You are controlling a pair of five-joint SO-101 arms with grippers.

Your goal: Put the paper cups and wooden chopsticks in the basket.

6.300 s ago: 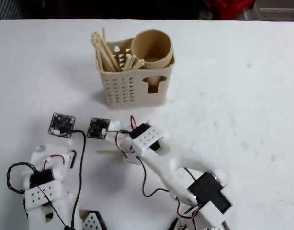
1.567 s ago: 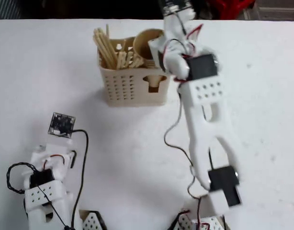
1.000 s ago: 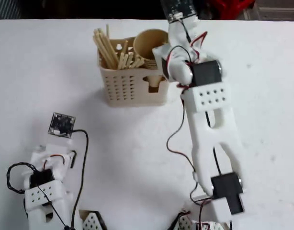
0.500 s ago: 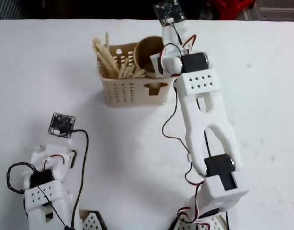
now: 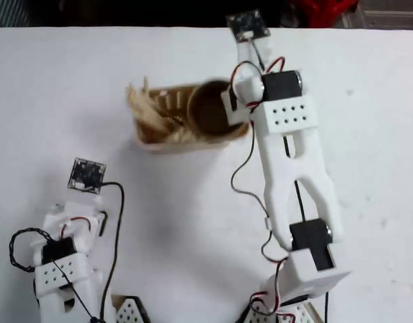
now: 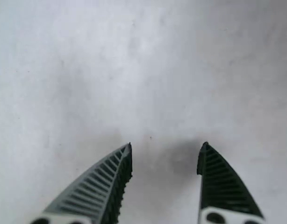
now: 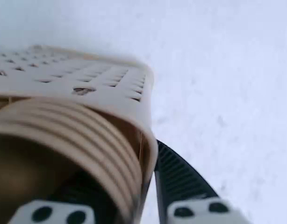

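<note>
The cream perforated basket [image 5: 183, 140] is at the table's far middle, tilted and blurred. A bundle of wooden chopsticks [image 5: 143, 109] stands in its left part and stacked paper cups [image 5: 210, 111] in its right part. My right gripper [image 5: 229, 111] is at the basket's right end, shut on its wall. In the right wrist view one black finger [image 7: 181, 179] lies outside the basket wall [image 7: 111, 84], and the other is inside the ribbed cup stack [image 7: 64, 135]. My left gripper [image 6: 164, 147] hangs open over bare table near the front left.
The left arm [image 5: 58, 262] rests folded at the front left with a black cable looped beside it. The right arm's long white link [image 5: 290, 168] stretches from the front edge to the basket. White tabletop lies around the basket on every side.
The right arm swung from the table's front up to the basket's right end and closed on its wall. In the last half second the basket tipped and shifted in that grip.
</note>
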